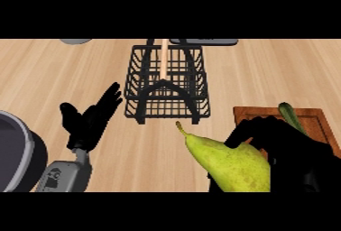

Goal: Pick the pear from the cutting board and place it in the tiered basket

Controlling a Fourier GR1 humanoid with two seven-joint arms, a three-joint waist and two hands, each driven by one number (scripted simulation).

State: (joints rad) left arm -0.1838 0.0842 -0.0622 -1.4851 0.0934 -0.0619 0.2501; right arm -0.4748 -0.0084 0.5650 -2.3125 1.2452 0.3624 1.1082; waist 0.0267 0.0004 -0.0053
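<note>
Wood-grain counter [279, 72]: right hand [279, 140] curled around pear [230, 164], held off the cutting board [320, 119] toward the near edge, short of the tiered basket [166, 85]; risk: pear clips the basket's wire rim; left hand [90, 119] rests spread.
</note>
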